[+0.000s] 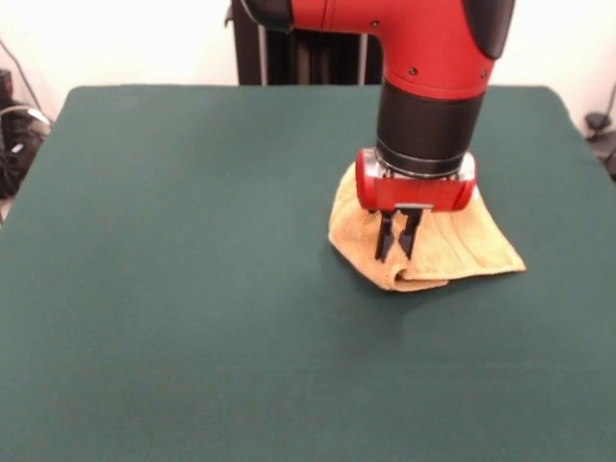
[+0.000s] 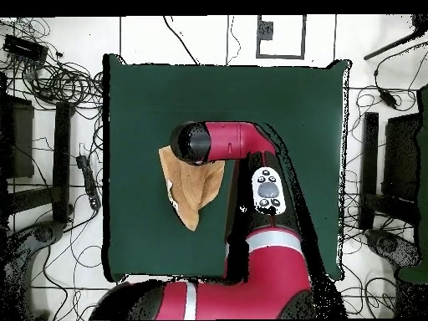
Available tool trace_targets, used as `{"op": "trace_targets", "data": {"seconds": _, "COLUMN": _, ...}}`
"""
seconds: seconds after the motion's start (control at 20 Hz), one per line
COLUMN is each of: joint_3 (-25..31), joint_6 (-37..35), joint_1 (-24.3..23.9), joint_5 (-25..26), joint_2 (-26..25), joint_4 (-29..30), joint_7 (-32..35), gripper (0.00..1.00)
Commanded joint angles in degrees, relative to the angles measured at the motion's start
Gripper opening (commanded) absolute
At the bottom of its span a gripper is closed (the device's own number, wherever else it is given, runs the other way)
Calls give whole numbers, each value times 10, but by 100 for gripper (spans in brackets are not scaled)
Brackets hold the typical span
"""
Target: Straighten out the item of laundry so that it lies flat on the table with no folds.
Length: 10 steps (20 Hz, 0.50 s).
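Observation:
The orange-tan towel (image 1: 472,245) lies crumpled and folded over on the dark green table (image 1: 192,289), right of centre in the front view. Its near edge is rolled into a thick fold. My gripper (image 1: 396,257) comes straight down onto the towel's near-left part. Its two black fingers stand close together with their tips in the cloth. In the overhead view the towel (image 2: 194,192) shows as a rough triangle just left of the table's (image 2: 276,100) centre. Its upper part is hidden under my arm (image 2: 226,142), and the gripper itself is hidden there.
The towel lies just left of the table's centre in the overhead view. Cables and equipment (image 2: 58,84) lie on the floor around the table. My pedestal (image 1: 298,48) stands at the far side in the front view.

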State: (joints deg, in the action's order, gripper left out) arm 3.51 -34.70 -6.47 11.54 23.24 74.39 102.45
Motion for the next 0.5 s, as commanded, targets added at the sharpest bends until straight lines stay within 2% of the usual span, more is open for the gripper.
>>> {"op": "trace_targets", "data": {"seconds": 0.05, "joint_3": 45, "joint_6": -48, "joint_1": -7, "joint_5": -18, "joint_2": 43, "joint_4": 34, "joint_7": 17, "gripper": 0}}
{"op": "trace_targets", "data": {"seconds": 0.25, "joint_3": 49, "joint_6": -51, "joint_1": -12, "joint_5": -21, "joint_2": 64, "joint_4": 63, "joint_7": 15, "gripper": 0}}
{"op": "trace_targets", "data": {"seconds": 0.5, "joint_3": 50, "joint_6": -30, "joint_1": -13, "joint_5": -16, "joint_2": 63, "joint_4": 76, "joint_7": 21, "gripper": 0}}
